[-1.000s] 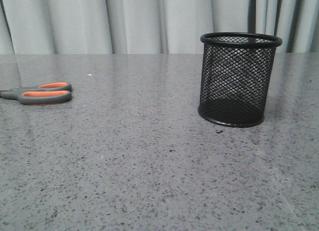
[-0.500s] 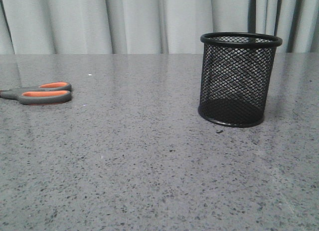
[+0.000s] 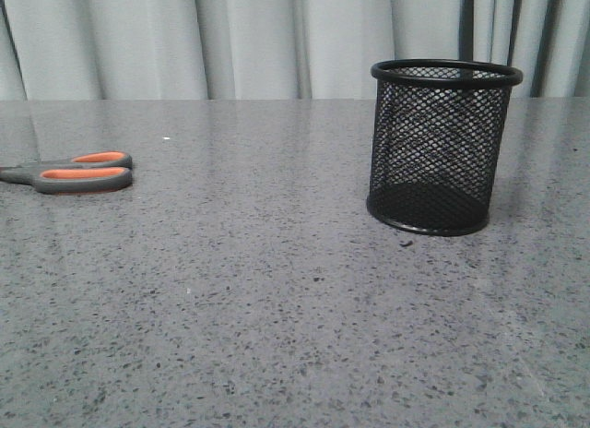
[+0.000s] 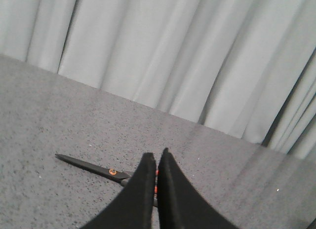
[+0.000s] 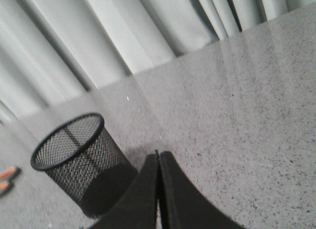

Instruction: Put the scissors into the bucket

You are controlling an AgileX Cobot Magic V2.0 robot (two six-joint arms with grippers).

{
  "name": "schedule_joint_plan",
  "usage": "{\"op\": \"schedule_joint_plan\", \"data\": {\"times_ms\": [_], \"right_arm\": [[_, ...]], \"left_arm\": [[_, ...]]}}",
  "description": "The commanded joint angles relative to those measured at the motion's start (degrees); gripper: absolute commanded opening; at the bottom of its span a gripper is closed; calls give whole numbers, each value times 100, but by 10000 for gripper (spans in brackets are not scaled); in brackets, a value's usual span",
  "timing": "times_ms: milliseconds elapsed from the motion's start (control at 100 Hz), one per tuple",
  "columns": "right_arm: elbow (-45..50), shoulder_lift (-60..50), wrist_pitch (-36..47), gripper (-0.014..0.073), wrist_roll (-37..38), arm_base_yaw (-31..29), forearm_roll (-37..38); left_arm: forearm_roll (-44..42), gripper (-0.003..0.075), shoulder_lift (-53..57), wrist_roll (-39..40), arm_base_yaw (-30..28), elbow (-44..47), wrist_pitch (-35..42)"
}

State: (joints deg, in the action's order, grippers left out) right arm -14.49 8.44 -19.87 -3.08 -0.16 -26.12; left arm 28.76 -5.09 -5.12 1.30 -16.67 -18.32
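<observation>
The scissors (image 3: 81, 172) lie flat on the grey table at the far left, orange-lined grey handles pointing right, blades cut off by the frame edge. The black mesh bucket (image 3: 442, 147) stands upright and empty at the right. Neither gripper shows in the front view. In the left wrist view my left gripper (image 4: 156, 157) is shut and empty, above the scissors (image 4: 94, 168), whose dark blades point away to one side; the handles are hidden behind the fingers. In the right wrist view my right gripper (image 5: 158, 156) is shut and empty beside the bucket (image 5: 79, 157).
The speckled grey table (image 3: 277, 299) runs back to pale curtains (image 3: 258, 41). A small dark speck (image 3: 404, 243) lies just in front of the bucket. An orange bit of the scissors' handles (image 5: 6, 178) shows at the edge of the right wrist view.
</observation>
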Motion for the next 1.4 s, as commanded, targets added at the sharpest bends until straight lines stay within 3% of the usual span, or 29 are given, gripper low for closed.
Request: {"op": "schedule_joint_plan", "data": {"times_ms": [0, 100, 250, 450, 620, 690, 750, 890, 960, 1210, 1390], "right_arm": [[-681, 657, -203, -53, -34, -30, 371], [-1281, 1325, -791, -53, -77, -30, 753], [-2032, 2154, -1464, -53, -386, 18, 811], [-2422, 2592, -1606, -14, -622, 223, 738], [-2423, 2693, -1553, 210, -621, 354, 644], [-2423, 2712, -1553, 340, -621, 354, 604], [-2423, 2730, -1553, 397, -621, 354, 542], [-2423, 2730, -1563, 399, -621, 354, 487], [-2423, 2730, -1563, 399, -621, 354, 487], [-2423, 2730, -1563, 399, -621, 354, 479], [-2423, 2730, -1574, 399, -621, 354, 479]], "left_arm": [[-744, -21, -605, -12, -13, -867, -298], [-1207, -20, -1283, -32, -13, -1639, -1035], [-1234, -20, -2070, -479, -13, -2523, -2037], [-1026, -20, -2590, -526, -13, -2937, -2415], [-234, -12, -2719, -1183, -13, -2937, -2428], [-21, 34, -2755, -1328, -13, -2937, -2428], [31, 120, -2796, -1342, -13, -2937, -2441], [84, 349, -2879, -1342, -13, -2937, -2535], [145, 398, -2933, -1379, -13, -2949, -2605], [211, 386, -3498, -2043, -13, -3445, -3306], [126, 386, -4395, -2585, -13, -4284, -4277]]}}
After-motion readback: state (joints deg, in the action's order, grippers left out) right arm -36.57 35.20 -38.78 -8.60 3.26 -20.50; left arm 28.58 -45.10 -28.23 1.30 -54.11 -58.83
